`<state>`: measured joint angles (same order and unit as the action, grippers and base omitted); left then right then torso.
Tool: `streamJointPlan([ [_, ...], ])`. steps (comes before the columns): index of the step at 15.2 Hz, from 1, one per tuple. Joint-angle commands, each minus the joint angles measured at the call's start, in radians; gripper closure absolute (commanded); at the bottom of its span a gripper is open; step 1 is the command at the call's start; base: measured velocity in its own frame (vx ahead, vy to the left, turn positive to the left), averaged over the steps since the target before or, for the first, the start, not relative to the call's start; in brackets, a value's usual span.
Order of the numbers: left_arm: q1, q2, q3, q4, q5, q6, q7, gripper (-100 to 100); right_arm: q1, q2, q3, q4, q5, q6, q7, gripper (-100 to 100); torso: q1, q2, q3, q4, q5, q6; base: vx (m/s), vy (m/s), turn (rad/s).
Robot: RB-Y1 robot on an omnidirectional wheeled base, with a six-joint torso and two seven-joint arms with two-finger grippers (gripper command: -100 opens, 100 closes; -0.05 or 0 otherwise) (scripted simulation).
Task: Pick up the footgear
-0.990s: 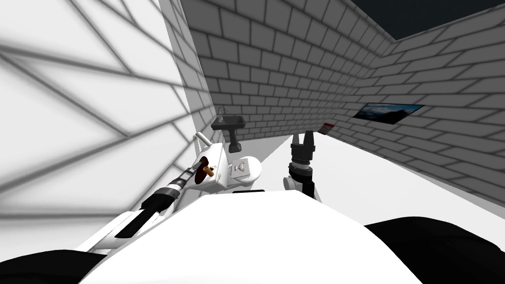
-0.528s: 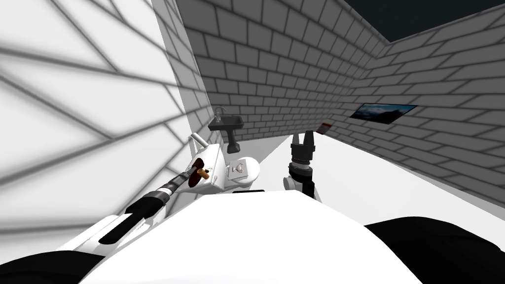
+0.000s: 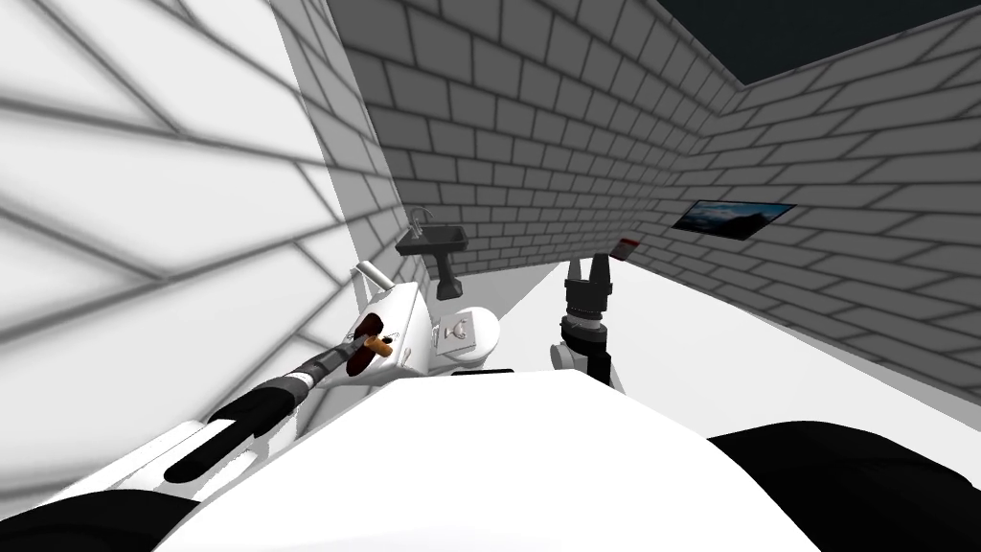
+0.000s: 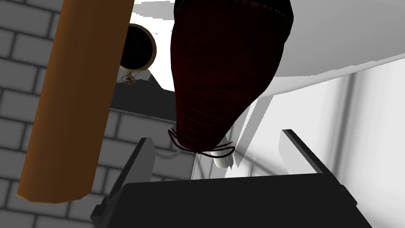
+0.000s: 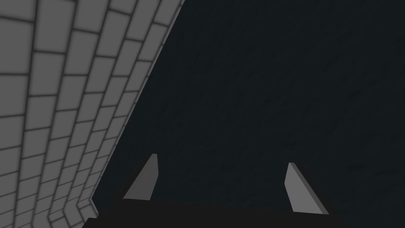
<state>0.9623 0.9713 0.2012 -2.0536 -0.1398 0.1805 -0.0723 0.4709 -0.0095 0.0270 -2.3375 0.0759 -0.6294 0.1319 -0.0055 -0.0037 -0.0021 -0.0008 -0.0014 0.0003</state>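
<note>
The white toilet tank point(image 3: 407, 326) carries three items on its top: the footgear point(image 4: 225, 75), a dark maroon shoe, an orange-brown cylinder point(image 4: 75, 99) just beside it, and a small round black item with a gold rim. The toilet bowl point(image 3: 487, 337) next to the tank is closed, and a small pale grey item point(image 3: 458, 333) rests on its cover; its kind cannot be determined. A dark pedestal sink point(image 3: 433, 240) stands further along the grey brick wall point(image 3: 536, 125). The left arm extends low and forward to the tank, placing the left gripper point(image 4: 215, 134) at the narrow end of the shoe. Its two blade fingers point(image 4: 143, 158) stand apart, one on each side of that end, and neither presses on the shoe. Thin dark laces point(image 4: 199, 149) curl from the shoe's tip between them. The shoe surface is finely ribbed and tapers toward the gripper. The cylinder is smooth, with a rounded end. The right arm is raised in front of the torso, with the right gripper point(image 3: 587, 264) pointing upward, its fingers spread and holding nothing.
</note>
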Motion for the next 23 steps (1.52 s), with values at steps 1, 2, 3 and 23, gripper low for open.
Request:
streamJointPlan([
  [1, 0.025, 0.038, 0.004, 0.011, -0.008, 0.038, -0.01, -100, 0.0, 0.0, 0.0, 0.0, 0.0, 0.0, 0.0, 0, 0.0, 0.0, 0.0, 0.0, 0.0, 0.0, 0.068, -0.075, -0.051],
  [2, 0.035, 0.057, 0.006, 0.015, -0.01, 0.054, -0.013, -100, 0.0, 0.0, 0.0, 0.0, 0.0, 0.0, 0.0, 0, 0.0, -0.001, 0.0, 0.0, 0.0, 0.0, 0.077, -0.074, -0.057],
  [3, 0.045, 0.074, 0.008, 0.018, -0.011, 0.068, -0.016, -100, 0.0, 0.0, 0.0, 0.0, 0.0, 0.0, 0.0, 0, 0.0, -0.001, -0.001, 0.0, 0.0, 0.0, 0.068, -0.084, -0.064],
  [23, -0.029, 0.159, -0.047, 0.18, -0.063, 0.11, 0.12, 100, 0.0, 0.0, 0.0, 0.0, 0.0, 0.0, 0.0, 0, 0.006, 0.004, 0.003, 0.001, 0.003, 0.0, -0.025, -0.027, -0.093],
])
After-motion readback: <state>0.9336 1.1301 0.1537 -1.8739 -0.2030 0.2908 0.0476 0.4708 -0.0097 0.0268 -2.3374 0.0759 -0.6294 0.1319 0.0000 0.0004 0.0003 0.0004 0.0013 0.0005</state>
